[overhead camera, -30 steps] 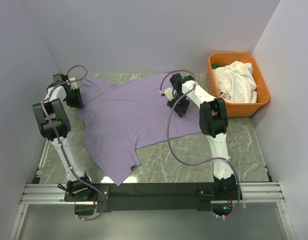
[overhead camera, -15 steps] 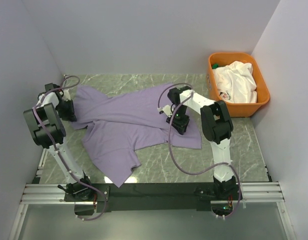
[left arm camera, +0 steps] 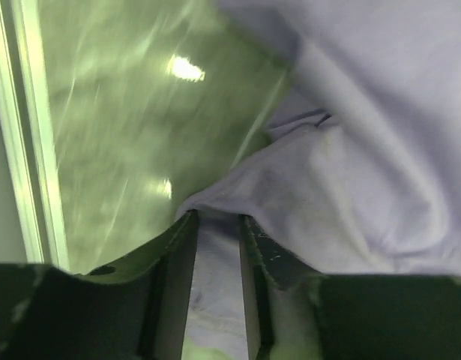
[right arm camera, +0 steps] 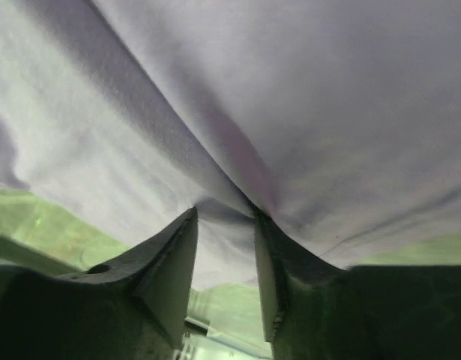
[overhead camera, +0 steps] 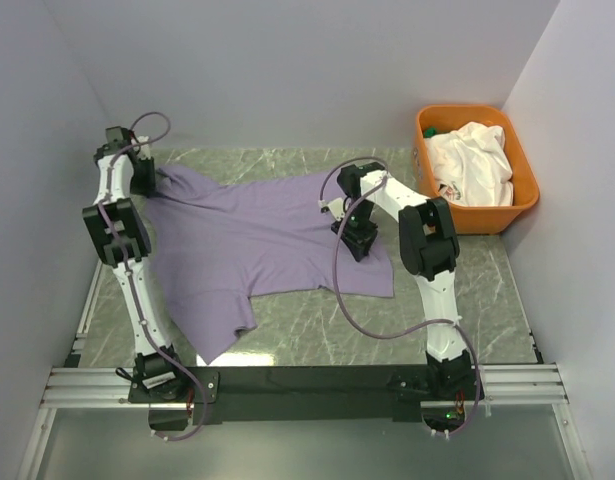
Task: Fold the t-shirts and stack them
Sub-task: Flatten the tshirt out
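Across the desk (overhead camera: 467, 290) spreads one lavender t-shirt (overhead camera: 257, 240), clamped by the left tool (left arm camera: 217, 223) at ten o'clock and the right tool (right arm camera: 224, 214) at three; one white t-shirt (overhead camera: 472, 160) fills the two-o'clock tub (overhead camera: 524, 195).

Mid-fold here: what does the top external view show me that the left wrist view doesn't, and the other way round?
Only top external: the whole lavender t-shirt spread out, the right gripper down on its right part, and the white t-shirt lying in the orange tub. Only left wrist: a close look at the left gripper, with lavender cloth pinched between its fingers. Both: the lavender t-shirt, the left gripper and the green marble table.
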